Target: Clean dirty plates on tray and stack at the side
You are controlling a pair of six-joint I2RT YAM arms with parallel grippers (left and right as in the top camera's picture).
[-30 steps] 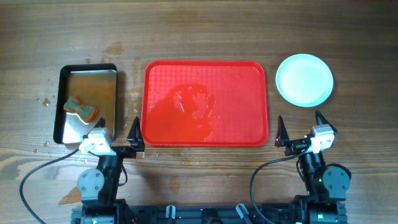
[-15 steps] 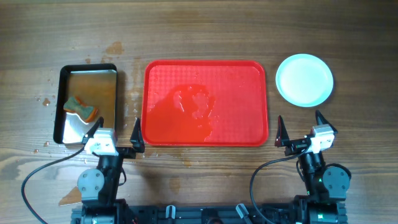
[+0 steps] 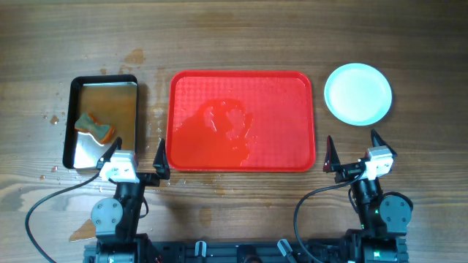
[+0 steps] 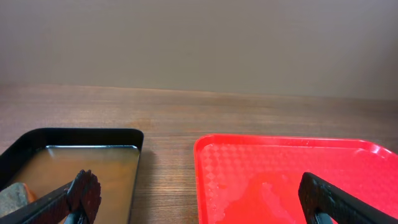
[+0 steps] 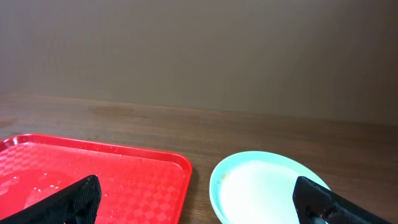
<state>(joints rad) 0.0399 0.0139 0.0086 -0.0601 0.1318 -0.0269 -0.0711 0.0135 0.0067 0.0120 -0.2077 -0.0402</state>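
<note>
I think the job is about done: the red tray holds only a wet patch, one plate sits clean on the tabletop to its right, and my left pincer and right pincer are wide open, holding nothing.

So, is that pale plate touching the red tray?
Apart. The overhead view shows a strip of bare table between the plate and the right edge of the tray.

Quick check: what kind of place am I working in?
Probably a lab tabletop staged for dishwashing practice: wooden table, blank wall behind, red tray beside a metal pan holding a sponge.
</note>
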